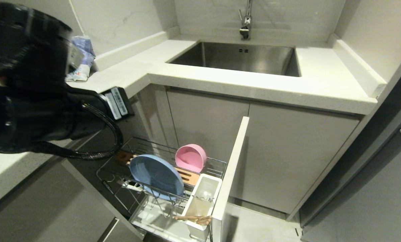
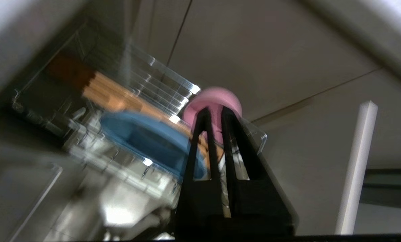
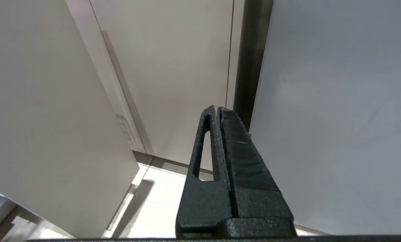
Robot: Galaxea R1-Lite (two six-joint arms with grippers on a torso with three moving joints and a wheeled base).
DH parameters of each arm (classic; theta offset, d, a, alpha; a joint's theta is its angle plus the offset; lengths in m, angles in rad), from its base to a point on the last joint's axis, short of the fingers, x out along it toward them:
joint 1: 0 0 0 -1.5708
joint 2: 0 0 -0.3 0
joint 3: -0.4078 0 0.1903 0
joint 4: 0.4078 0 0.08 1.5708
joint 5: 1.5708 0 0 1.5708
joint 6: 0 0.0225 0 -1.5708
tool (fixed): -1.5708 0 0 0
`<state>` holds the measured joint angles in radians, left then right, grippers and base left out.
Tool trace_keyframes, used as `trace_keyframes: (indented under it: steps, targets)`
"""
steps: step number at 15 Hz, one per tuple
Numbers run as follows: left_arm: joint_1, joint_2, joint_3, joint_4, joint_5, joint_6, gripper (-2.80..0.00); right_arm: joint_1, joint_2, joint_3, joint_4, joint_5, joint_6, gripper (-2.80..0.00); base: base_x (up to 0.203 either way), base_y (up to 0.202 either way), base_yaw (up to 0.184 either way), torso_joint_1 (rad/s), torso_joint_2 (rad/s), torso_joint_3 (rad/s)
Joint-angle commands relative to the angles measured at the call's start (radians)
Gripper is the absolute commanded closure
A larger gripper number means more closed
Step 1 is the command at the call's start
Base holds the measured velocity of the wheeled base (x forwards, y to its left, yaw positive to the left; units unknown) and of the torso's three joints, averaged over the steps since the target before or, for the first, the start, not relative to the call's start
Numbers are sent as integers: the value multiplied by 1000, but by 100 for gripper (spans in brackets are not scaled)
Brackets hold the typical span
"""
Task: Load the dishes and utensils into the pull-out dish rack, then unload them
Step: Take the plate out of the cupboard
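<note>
Hanging at upper left of frame, left tool (image 2: 214,112) slightly parted, empty. Right tool (image 3: 217,111) pressed together, parked. Blue plate (image 1: 157,176), pink bowl (image 1: 191,157) stand in dish rack (image 1: 200,164), lower centre. Plate probably light, stiff, slick; pinch upper rim.

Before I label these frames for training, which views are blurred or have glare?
Left wrist view: motion blur smears the round pink bowl, the light-blue oval plate and the chrome wire rack, with bright glints on the wires. Head view: sharp, though the countertop edges bow and the near black left arm is soft. Right wrist view: crisp, evenly lit.
</note>
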<state>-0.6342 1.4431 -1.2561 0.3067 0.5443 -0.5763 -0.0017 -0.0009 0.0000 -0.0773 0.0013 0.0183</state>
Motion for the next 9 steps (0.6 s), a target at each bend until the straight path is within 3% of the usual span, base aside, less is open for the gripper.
trace_keyframes:
  steps: [1,6,9]
  targets:
    - [-16,126,3,51,6,-62,-280,0,-1,26,-1,0,0,0,0,0,0,0,0,0]
    - [-18,313,6,51,9,-202,-280,0,-1,26,-1,0,0,0,0,0,0,0,0,0]
    - [25,408,-5,3,12,-243,-280,0,-1,26,-1,0,0,0,0,0,0,0,0,0]
